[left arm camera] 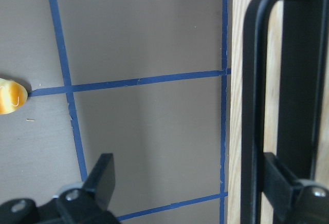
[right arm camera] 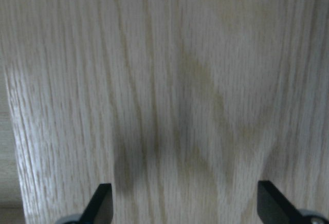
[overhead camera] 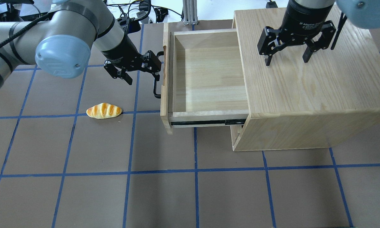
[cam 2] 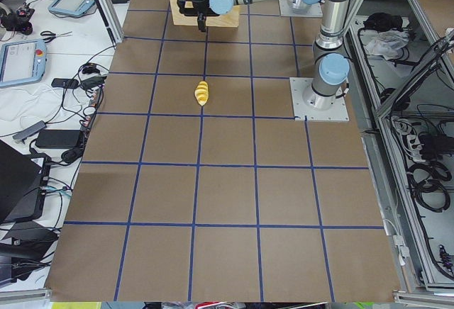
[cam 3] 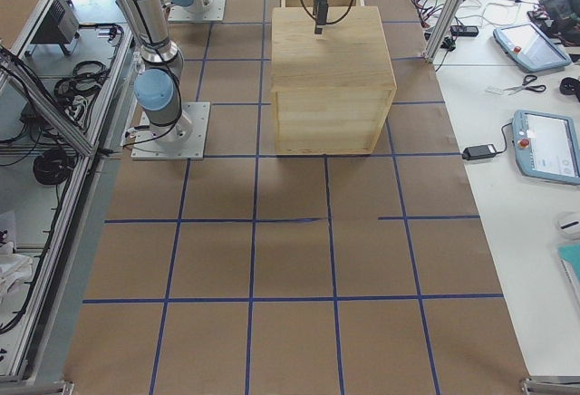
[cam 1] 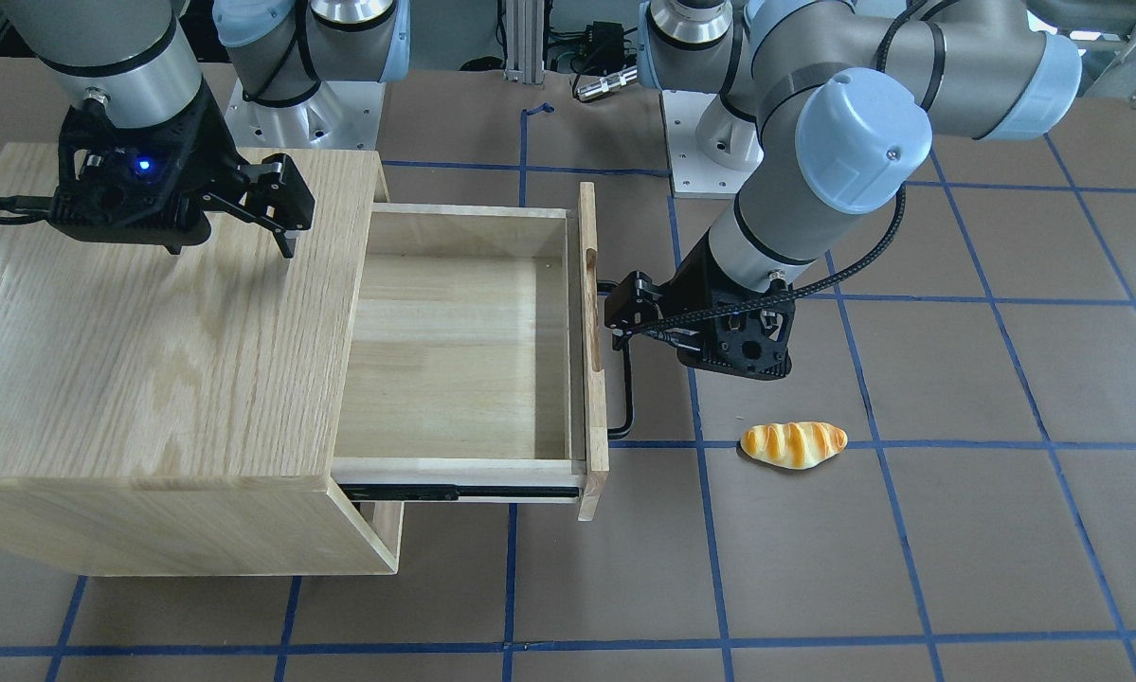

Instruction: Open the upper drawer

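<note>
The upper drawer (overhead camera: 205, 76) is pulled far out of the light-wood cabinet (overhead camera: 304, 85) and is empty inside (cam 1: 454, 350). Its front panel carries a long black bar handle (overhead camera: 156, 85) (cam 1: 627, 388). My left gripper (overhead camera: 143, 72) (cam 1: 624, 308) is open at the far end of that handle. In the left wrist view the bar (left arm camera: 252, 106) stands between the fingers, close to the right one (left arm camera: 280, 183). My right gripper (overhead camera: 286, 57) (cam 1: 231, 242) is open and empty just above the cabinet top (right arm camera: 185, 80).
A bread roll (cam 1: 793, 443) (overhead camera: 103, 110) lies on the brown table near the drawer's front, by a blue tape line. The lower front panel is hidden under the drawer. The arm bases stand at the far table edge (cam 1: 302, 104).
</note>
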You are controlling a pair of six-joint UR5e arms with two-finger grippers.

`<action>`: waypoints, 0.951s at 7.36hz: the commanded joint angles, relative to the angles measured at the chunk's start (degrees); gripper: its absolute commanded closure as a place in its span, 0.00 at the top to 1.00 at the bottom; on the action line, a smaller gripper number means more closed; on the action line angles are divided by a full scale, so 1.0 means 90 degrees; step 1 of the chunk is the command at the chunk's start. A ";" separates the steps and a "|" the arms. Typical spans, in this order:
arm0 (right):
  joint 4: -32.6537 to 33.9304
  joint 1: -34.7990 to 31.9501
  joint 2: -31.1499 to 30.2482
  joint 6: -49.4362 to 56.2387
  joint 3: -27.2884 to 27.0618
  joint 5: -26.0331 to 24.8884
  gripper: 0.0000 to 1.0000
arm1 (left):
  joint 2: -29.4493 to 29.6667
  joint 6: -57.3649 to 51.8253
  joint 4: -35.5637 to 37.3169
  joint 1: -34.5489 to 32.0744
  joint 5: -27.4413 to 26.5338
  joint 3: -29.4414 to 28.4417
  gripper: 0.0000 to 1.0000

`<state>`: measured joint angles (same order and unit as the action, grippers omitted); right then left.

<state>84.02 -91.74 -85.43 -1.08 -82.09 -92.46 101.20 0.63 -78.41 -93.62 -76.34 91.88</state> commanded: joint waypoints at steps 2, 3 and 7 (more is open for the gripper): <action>0.0000 -0.0002 0.0000 -0.0007 0.0000 0.0000 1.00 | -0.0335 -0.0001 -0.0726 0.0050 -0.0110 -0.0392 1.00; 0.0000 -0.0002 0.0000 -0.0007 0.0000 0.0000 1.00 | -0.0520 -0.0059 -0.1253 0.0273 -0.0556 -0.0684 1.00; 0.0000 -0.0002 0.0000 -0.0007 -0.0009 0.0000 1.00 | -0.1244 -0.0783 -0.1786 0.0578 -0.1703 -0.0883 1.00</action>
<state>84.02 -91.72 -85.43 -1.13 -82.10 -92.46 91.25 -5.73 -94.21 -88.45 -89.89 83.77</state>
